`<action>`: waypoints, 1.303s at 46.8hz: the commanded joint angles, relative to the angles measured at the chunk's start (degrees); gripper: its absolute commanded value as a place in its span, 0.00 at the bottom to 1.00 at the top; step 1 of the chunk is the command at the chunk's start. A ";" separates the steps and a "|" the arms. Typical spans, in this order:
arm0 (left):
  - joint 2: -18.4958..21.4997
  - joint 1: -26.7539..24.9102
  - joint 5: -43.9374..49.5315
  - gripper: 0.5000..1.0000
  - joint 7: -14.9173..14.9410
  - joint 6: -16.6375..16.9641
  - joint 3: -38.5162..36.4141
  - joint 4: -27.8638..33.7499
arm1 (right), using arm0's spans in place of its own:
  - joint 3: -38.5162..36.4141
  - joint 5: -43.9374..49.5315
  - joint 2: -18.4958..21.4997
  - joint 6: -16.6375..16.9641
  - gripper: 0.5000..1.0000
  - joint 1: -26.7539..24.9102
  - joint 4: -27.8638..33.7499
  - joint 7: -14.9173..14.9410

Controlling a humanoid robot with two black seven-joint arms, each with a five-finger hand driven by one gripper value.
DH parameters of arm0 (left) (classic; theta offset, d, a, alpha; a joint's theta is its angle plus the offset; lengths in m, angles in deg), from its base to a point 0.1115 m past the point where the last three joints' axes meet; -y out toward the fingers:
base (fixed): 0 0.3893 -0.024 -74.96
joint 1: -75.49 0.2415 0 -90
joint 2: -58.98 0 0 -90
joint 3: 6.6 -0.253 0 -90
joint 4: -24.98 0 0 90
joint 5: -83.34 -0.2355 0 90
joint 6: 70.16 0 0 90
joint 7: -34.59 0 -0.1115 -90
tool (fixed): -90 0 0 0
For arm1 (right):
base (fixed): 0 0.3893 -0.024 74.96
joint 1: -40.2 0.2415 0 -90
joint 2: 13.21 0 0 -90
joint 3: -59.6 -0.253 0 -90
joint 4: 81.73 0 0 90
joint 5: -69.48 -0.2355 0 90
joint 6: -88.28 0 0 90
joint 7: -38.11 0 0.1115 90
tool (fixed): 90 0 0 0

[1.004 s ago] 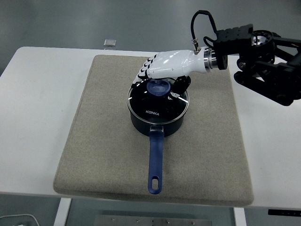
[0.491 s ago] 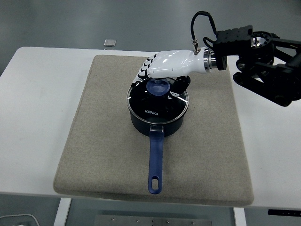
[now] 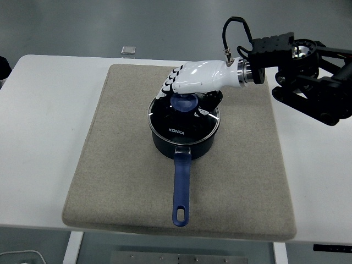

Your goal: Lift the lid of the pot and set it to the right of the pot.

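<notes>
— What does the surface (image 3: 49, 137) look like?

— White, with grey floor behind it. A large beige mat (image 3: 126, 181) covers most of its middle, and the pot (image 3: 184, 144) sits on the mat, a little behind the mat's centre. I'll place everything from the pot.

— And the pot itself?

— Dark blue, with a long blue handle (image 3: 181, 190) running from it toward the near edge of the surface. The glass lid (image 3: 181, 124) lies on the pot, its rim level on the pot's rim, and its blue knob (image 3: 184, 103) stands up at the middle.

— Where is the right hand (image 3: 190, 88)?

— Directly over the lid, reaching in from the pot's right and rear on a black arm (image 3: 308, 82). Its white back arches above the knob, the fingers (image 3: 166, 88) curl down on the knob's left, and the dark thumb sits on its right. It is still mostly open around the knob, though I cannot tell how firm the contact is.

— Anything else?

— A small grey square object (image 3: 128, 50) lies behind the pot to the left, at the surface's far edge.
</notes>
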 commanded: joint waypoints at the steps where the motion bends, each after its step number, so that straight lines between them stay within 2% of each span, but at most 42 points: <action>1: 0.00 0.00 0.00 1.00 -0.05 0.00 -0.01 0.00 | 0.00 0.00 0.01 -0.33 0.77 -0.01 0.27 0.00; 61: 0.00 0.00 0.00 1.00 0.04 0.00 -0.01 0.00 | 0.79 0.62 1.24 -1.47 0.77 -0.37 1.86 0.00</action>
